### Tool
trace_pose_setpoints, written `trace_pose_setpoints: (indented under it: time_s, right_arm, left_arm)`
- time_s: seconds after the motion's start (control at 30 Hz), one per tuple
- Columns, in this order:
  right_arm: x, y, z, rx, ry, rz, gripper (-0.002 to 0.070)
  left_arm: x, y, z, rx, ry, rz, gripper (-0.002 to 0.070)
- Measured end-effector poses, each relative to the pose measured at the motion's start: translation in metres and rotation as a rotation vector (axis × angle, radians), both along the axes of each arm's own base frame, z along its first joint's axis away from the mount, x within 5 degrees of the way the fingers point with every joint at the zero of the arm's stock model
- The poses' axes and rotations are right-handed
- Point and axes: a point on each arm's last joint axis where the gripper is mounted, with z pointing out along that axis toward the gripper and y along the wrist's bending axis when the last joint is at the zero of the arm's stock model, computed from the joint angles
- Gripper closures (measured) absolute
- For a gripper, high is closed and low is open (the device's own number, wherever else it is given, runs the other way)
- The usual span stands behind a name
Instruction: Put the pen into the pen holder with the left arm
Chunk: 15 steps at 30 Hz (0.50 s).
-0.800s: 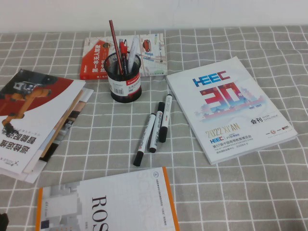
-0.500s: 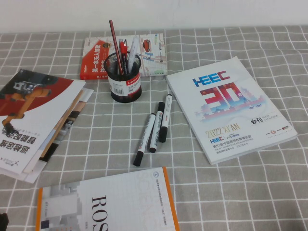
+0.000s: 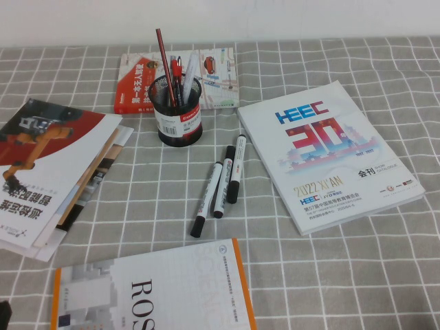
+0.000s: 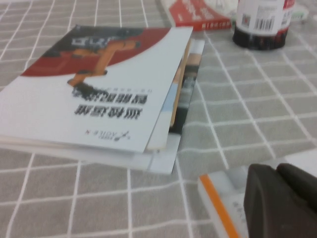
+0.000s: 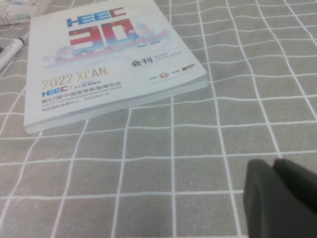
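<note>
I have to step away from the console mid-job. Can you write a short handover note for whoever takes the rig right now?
Left gripper: parked low at the near left of the table, beside the orange-edged book, holding nothing, far from the pens.
Right gripper: parked over bare cloth near the white catalogue, holding nothing.
Three white pens lie side by side mid-table between the pen holder and the catalogue; the nearest to the left arm is this pen.
The holder stands upright behind them, already holding red pens and a pencil.
Done: nothing yet.
Left: reach with the left arm, grasp one pen, drop it in the holder.
</note>
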Motion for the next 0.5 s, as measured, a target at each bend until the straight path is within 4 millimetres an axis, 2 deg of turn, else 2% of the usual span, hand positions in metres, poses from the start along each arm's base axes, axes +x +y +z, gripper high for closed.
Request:
trace_pose_setpoints:
  time_s: [0.13,0.37,0.5]
  right_arm:
    - [0.0,0.0,0.0,0.0,0.0,0.0,0.0691]
    - [0.0,0.0,0.0,0.0,0.0,0.0,0.0691]
    - [0.0,0.0,0.0,0.0,0.0,0.0,0.0691]
  left_arm:
    - [0.001,-0.002,0.006,-0.105,-0.047,0.009,0.0678]
    - [0.003,-0.004,0.016,-0.57,-0.073,0.072,0.0678]
    - [0.003,-0.004,0.019,-0.662,-0.091,0.086,0.0678]
